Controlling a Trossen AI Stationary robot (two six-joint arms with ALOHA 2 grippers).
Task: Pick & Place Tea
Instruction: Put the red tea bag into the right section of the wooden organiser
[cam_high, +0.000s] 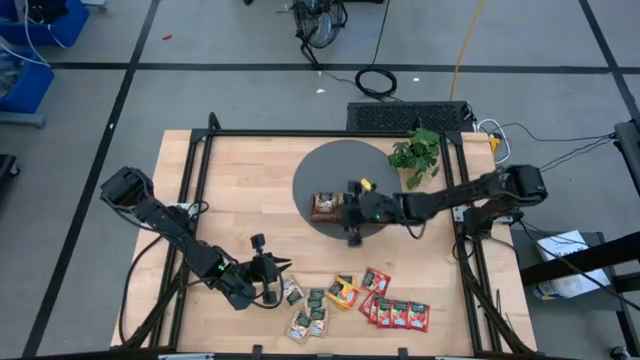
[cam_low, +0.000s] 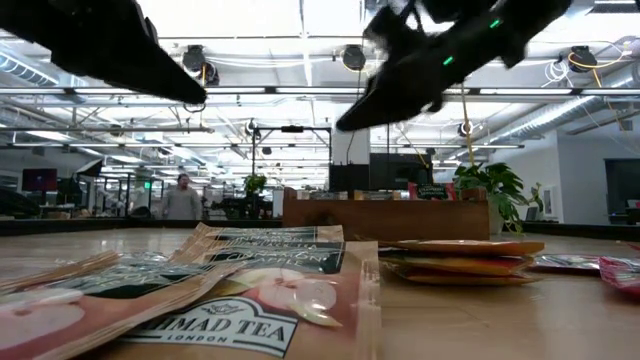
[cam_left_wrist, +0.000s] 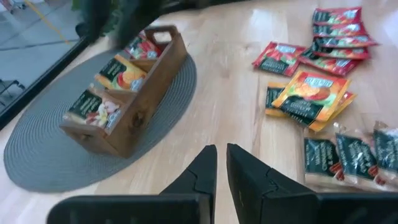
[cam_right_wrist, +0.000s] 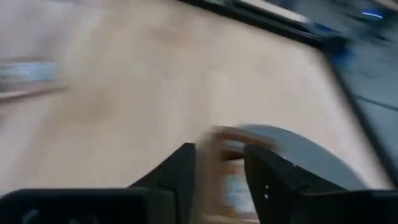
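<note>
Right now the right pincer (cam_high: 352, 222) hangs over the round grey mat (cam_high: 320, 165), above the wooden tray (cam_high: 325, 207). Its fingers (cam_right_wrist: 180, 171) stand apart with a clear gap and nothing between them; its wrist view is blurred, with only the tray and mat edge showing past them. The tray sits on the mat, and its three compartments each hold a sachet: a green-white one (cam_left_wrist: 87, 107), an orange one (cam_left_wrist: 121, 73) and a red one (cam_left_wrist: 138, 46).

Left pincer (cam_high: 270, 275) is well above the front of the counter (cam_high: 240, 200), next to the loose tea. Its fingers (cam_left_wrist: 202, 174) are nearly together, only a thin slit between, holding nothing.

Loose tea sachets lie along the counter's front edge: green-white ones (cam_high: 308, 310) nearest the left pincer, orange ones (cam_high: 343, 292) in the middle, red ones (cam_high: 398, 312) further right. A leafy plant (cam_high: 416, 155) stands at the mat's far right edge. A person (cam_low: 182, 200) is far back in the room.
</note>
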